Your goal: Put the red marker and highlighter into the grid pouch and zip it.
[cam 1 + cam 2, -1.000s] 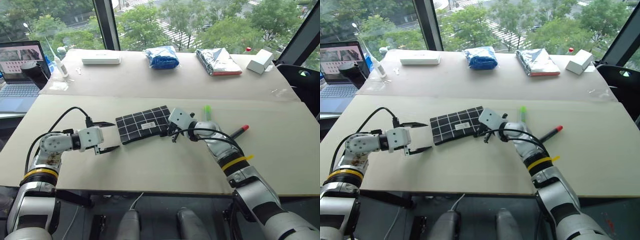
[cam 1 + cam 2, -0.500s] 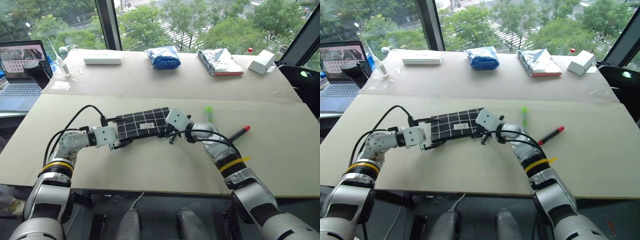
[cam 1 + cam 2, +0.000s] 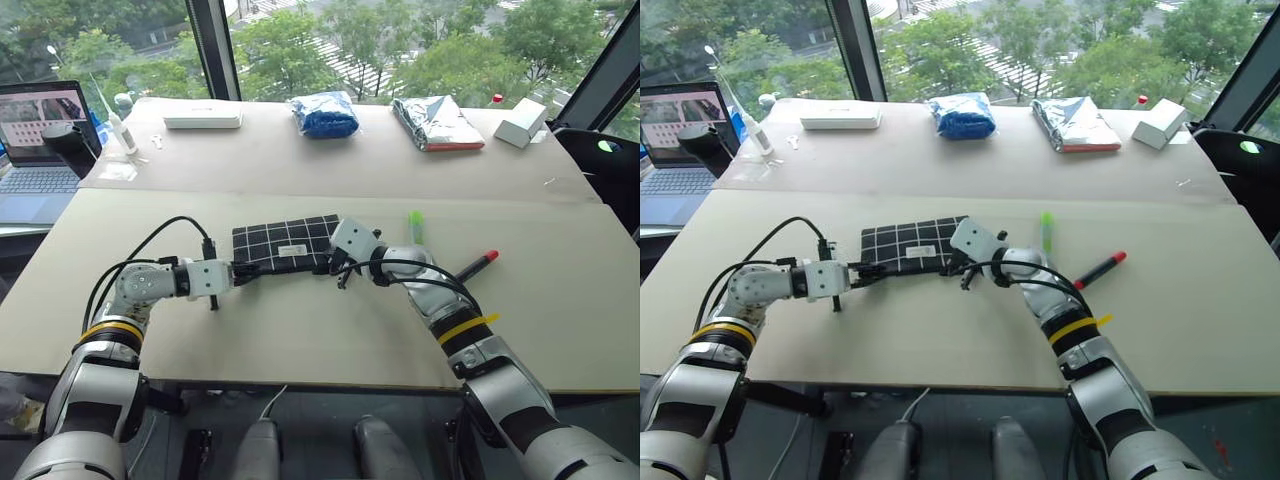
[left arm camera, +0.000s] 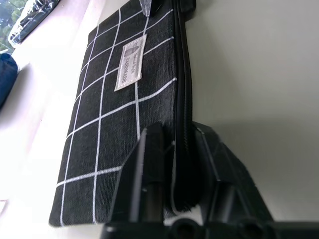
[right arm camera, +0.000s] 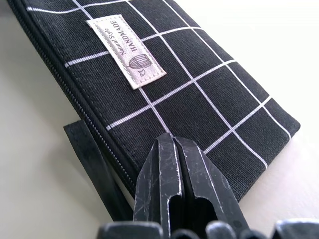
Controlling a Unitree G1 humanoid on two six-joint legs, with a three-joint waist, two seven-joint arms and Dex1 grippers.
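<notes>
A second ago the left gripper (image 3: 240, 272) hung wide open beside the grid pouch (image 3: 285, 247); now it has slid in and its jaws have closed, pinching the zipper edge at the pouch's left end. The left wrist view shows the black fingers (image 4: 149, 164) on each side of the zipper seam. The right gripper (image 3: 325, 264) has stayed at the pouch's right end with its jaws pressed together, their tips resting at the pouch's corner above the black pull strap (image 5: 94, 164). The pouch has turned a little and lies straighter: it lies flat on the near bench (image 3: 300, 340), its white label (image 3: 292, 250) face up. Its zipper looks closed, and what is inside cannot be seen. The highlighter (image 3: 415, 225) lies on the bench just past the right arm, outside the pouch. The red marker (image 3: 478, 264) lies further right, also outside. On the far bench (image 3: 300, 160) sit a flat white box (image 3: 203, 118), a blue bag (image 3: 324, 114), a silver packet (image 3: 436, 122) and a small white box (image 3: 521, 122). A laptop (image 3: 42, 135) stands open at far left.
</notes>
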